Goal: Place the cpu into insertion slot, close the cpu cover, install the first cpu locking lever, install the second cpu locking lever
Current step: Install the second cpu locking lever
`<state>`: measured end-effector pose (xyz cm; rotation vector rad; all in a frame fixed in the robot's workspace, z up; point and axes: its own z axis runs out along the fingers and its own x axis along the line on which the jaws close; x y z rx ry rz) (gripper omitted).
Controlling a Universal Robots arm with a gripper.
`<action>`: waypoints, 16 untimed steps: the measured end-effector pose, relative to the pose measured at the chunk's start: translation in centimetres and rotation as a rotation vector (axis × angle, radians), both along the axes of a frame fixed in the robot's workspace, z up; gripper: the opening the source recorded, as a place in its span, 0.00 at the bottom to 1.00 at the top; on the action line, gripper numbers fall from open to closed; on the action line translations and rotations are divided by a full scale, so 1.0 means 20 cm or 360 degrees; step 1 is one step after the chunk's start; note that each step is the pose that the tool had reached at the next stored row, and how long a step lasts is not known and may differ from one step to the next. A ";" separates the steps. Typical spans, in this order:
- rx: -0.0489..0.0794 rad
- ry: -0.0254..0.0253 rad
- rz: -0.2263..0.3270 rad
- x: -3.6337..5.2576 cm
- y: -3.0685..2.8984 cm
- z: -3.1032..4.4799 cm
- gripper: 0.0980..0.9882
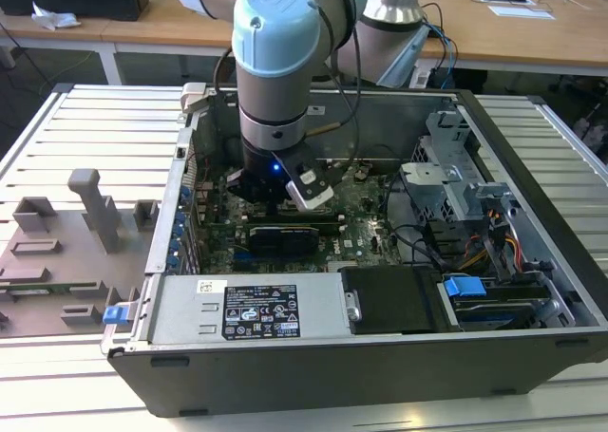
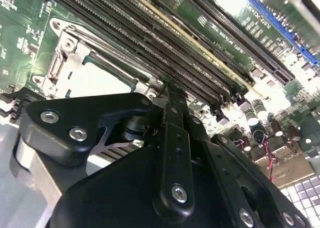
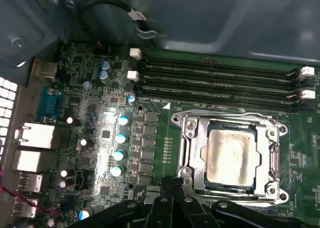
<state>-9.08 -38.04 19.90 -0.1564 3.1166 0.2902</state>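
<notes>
Open computer case lies on the table; motherboard flat inside it. Cpu sits in the insertion slot, cpu cover closed down around it. Memory slots run alongside the socket, between it and the case wall. Pincer just beside the socket's edge. Arm reaches down into the case. Fixture blocks on the table, at the exterior view's left of the case.

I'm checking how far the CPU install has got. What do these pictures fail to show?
- Gripper fingertips: in both wrist views the black finger linkages overlap, so open or shut cannot be told.
- Insertion slot pins: in the first wrist view the cpu sits in it, with the cpu cover framing it.
- Locking levers: too thin to tell latched or free.
- Exterior view: the arm's wrist blocks the socket.
</notes>
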 end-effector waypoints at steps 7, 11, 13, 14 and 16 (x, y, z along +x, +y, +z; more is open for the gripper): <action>0.0004 -0.00009 0.0001 0.019 -0.002 0.078 0.01; 0.0002 0.00718 0.0001 0.221 0.032 0.078 0.01; -0.0016 0.00732 0.0000 0.242 0.081 0.078 0.01; -0.0037 0.00731 0.0000 0.247 0.108 0.078 0.01; -0.0149 0.00730 -0.0003 0.254 0.182 0.078 0.01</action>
